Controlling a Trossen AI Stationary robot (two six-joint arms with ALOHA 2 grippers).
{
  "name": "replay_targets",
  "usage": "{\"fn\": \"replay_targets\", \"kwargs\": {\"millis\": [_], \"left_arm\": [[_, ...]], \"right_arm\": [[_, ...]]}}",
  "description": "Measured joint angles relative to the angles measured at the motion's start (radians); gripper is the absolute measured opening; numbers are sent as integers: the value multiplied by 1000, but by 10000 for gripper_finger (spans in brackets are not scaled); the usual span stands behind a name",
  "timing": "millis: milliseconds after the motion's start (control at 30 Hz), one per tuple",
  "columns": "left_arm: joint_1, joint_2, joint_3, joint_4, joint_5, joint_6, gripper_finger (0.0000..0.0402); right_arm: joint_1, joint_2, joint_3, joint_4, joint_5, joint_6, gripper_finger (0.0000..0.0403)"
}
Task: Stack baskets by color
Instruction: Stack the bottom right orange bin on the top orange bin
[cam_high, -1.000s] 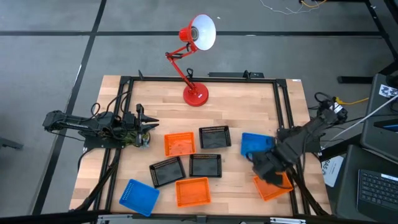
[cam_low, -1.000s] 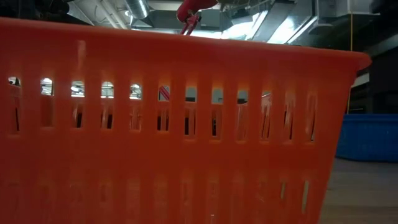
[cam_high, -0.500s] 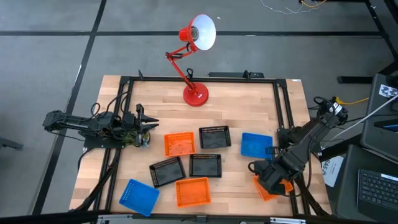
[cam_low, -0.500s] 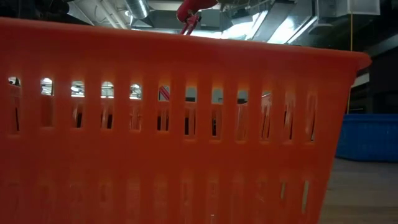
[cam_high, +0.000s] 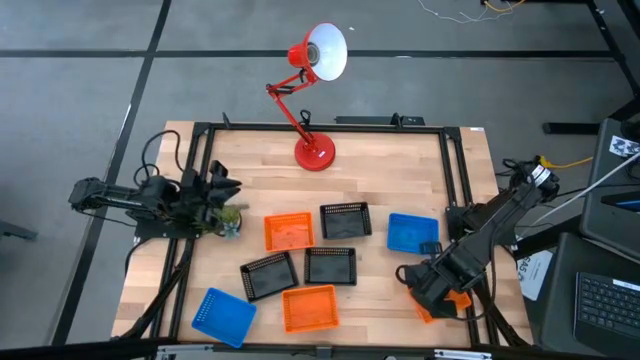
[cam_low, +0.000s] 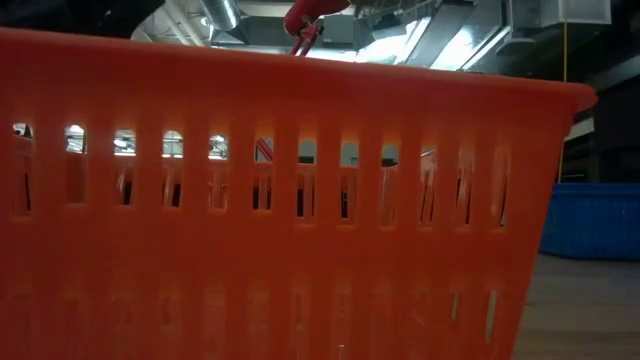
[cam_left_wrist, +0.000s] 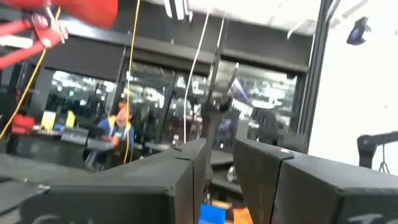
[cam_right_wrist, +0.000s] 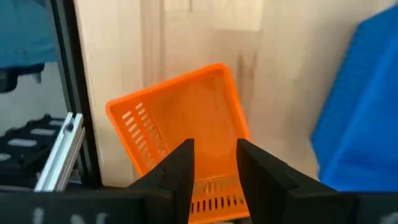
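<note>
- We count eight baskets in the high view: three orange, three black, two blue.
- Orange: one (cam_high: 289, 231) mid-table, one (cam_high: 310, 307) at the near edge, and one (cam_high: 441, 302) at the near right corner, mostly hidden under the right arm.
- Black: one (cam_high: 346, 220) beside the mid-table orange one, and two (cam_high: 268, 275) (cam_high: 330, 266) side by side in the row nearer us.
- Blue: one (cam_high: 223, 316) at the near left corner, one (cam_high: 413, 233) toward the right side.
- None of them is stacked; each lies alone on the table.
- The right gripper (cam_high: 428, 287) hangs over the corner orange basket; in the right wrist view its fingers (cam_right_wrist: 179, 171) stand a little apart above the near wall, gripping nothing.
- The left gripper (cam_high: 222, 190) is rising at the left edge, lifted, its jaws slightly parted and empty.
- The table (cam_high: 400, 170) is pale wood planks in a black frame, with a red lamp (cam_high: 313, 150) standing at the far side.
- Around it we see grey floor.
- The low view is filled by an orange basket wall, ceiling lights above.
</note>
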Motion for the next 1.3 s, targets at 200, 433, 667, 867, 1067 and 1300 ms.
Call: {"fn": "replay_targets", "kwargs": {"millis": [200,433,667,867,1067,1300], "left_arm": [[0,28,1,-12,55,3,73],[0,200,127,-262,80,46,73],[0,413,264,-288,78,79,73],[0,522,289,-284,78,80,73],[0,541,289,-279,70,80,73],[0,541,289,-279,35,80,73]], "right_arm": [[-1,0,-109,74,-7,-4,119],[-4,0,-189,118,-2,-4,119],[-4,1,-283,239,1,8,119],[-4,0,-345,257,-25,89,119],[-4,0,-296,248,-34,100,119],[-4,0,-223,243,34,99,119]]}}
